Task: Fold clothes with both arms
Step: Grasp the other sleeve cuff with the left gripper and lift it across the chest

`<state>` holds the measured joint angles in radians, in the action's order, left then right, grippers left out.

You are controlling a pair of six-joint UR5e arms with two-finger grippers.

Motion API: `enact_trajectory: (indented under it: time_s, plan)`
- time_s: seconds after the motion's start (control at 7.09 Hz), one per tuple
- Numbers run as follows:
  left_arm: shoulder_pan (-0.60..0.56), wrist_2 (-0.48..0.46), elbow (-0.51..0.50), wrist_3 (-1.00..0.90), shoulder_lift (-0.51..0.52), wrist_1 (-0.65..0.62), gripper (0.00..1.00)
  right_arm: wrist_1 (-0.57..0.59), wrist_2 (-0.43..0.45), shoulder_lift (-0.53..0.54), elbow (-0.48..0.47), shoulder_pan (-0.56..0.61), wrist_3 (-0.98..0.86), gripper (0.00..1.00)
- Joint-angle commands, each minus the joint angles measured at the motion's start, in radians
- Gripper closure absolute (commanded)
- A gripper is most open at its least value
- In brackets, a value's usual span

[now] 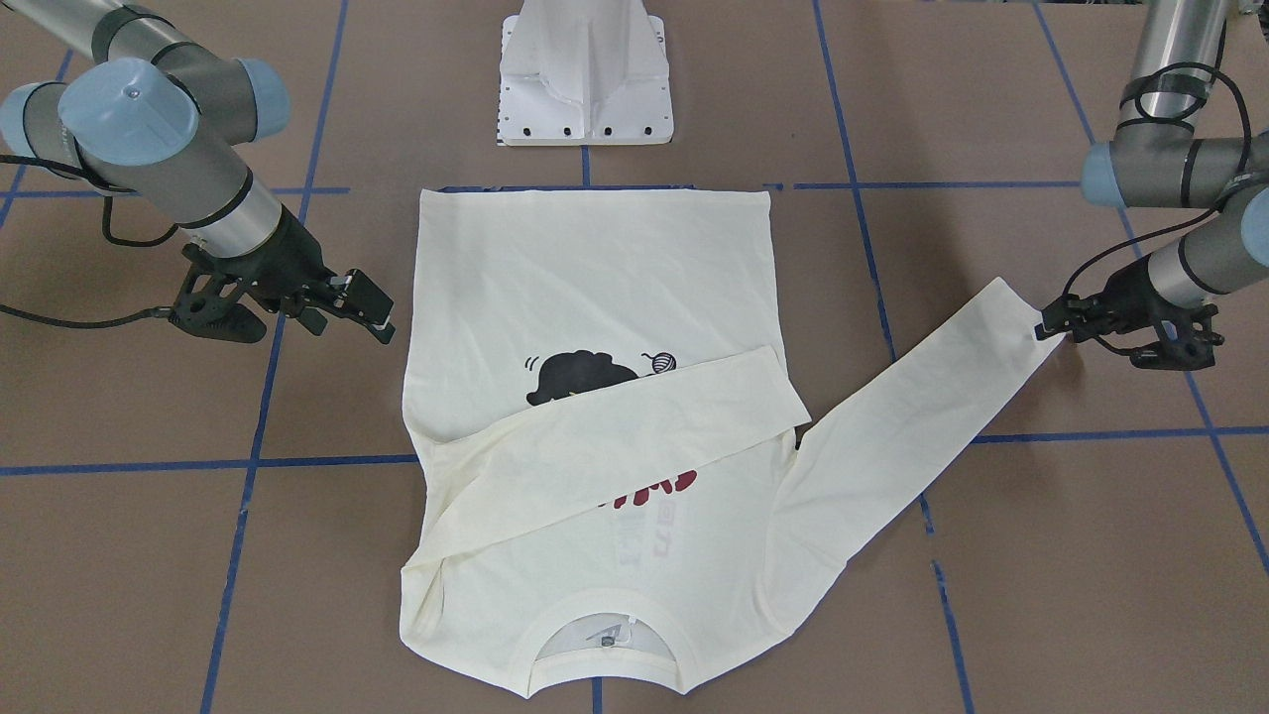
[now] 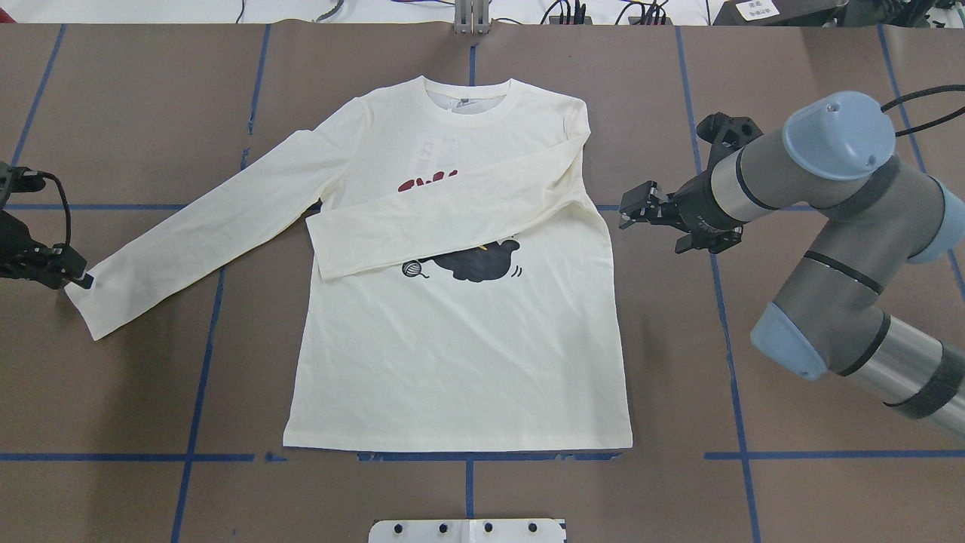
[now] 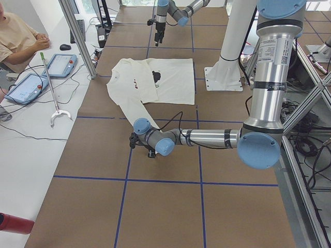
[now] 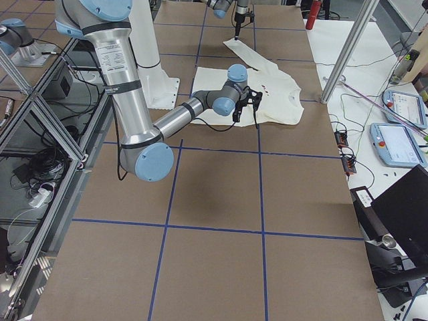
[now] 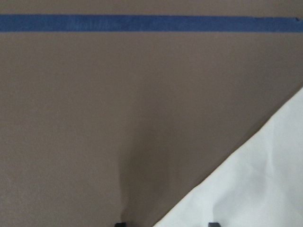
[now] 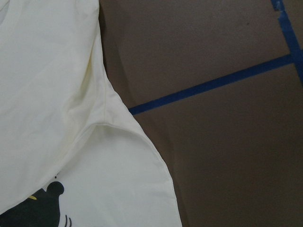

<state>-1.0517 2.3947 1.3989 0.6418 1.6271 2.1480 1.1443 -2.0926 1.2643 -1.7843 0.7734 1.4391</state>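
Observation:
The cream-white T-shirt (image 2: 452, 347) lies flat and face up, collar (image 2: 471, 102) away from the robot, with the black cat print (image 2: 482, 264) partly showing. One sleeve (image 2: 452, 219) is folded across the chest. The other sleeve (image 2: 211, 226) stretches out to the robot's left. My left gripper (image 2: 79, 277) is low at that sleeve's cuff (image 2: 90, 305). In its wrist view the two fingertips (image 5: 119, 223) stand apart with the cuff's corner (image 5: 255, 179) between them, flat on the table. My right gripper (image 2: 624, 210) is open and empty, just off the shirt's right edge.
The white pedestal base (image 1: 585, 89) stands near the shirt's hem. Blue tape lines (image 2: 196, 354) cross the brown table. In the exterior left view, a metal post (image 3: 77, 36), tablets (image 3: 26, 85) and a seated person (image 3: 18, 39) are beyond the table's far side.

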Motion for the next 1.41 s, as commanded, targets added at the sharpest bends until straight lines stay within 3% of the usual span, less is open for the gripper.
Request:
enact_trajectory:
  time_s: [0.0,0.42,0.56,0.71,0.85,1.27]
  plan:
    - [0.001,-0.003,-0.001,0.001,0.0,0.0,0.96,0.0,0.0,0.001,0.0,-0.002,0.001,0.0]
    - [-0.001,0.012,0.043,0.015,-0.003,-0.008,1.0,0.0,-0.001,0.0,-0.001,0.0,0.003,0.0]
    - [0.001,0.07,0.095,0.057,0.0,-0.016,1.0,0.002,-0.007,0.001,-0.003,0.012,0.001,0.0]
    - [0.001,0.152,0.118,0.12,0.032,-0.014,1.0,0.002,-0.07,0.009,-0.003,0.058,0.0,0.0]
    - [0.002,0.168,0.176,0.25,0.069,-0.014,1.0,0.0,-0.134,0.041,-0.001,0.11,-0.056,0.0]
    - [0.048,0.167,0.166,0.696,0.403,-0.014,1.0,0.0,-0.17,0.139,0.002,0.194,-0.212,0.0]
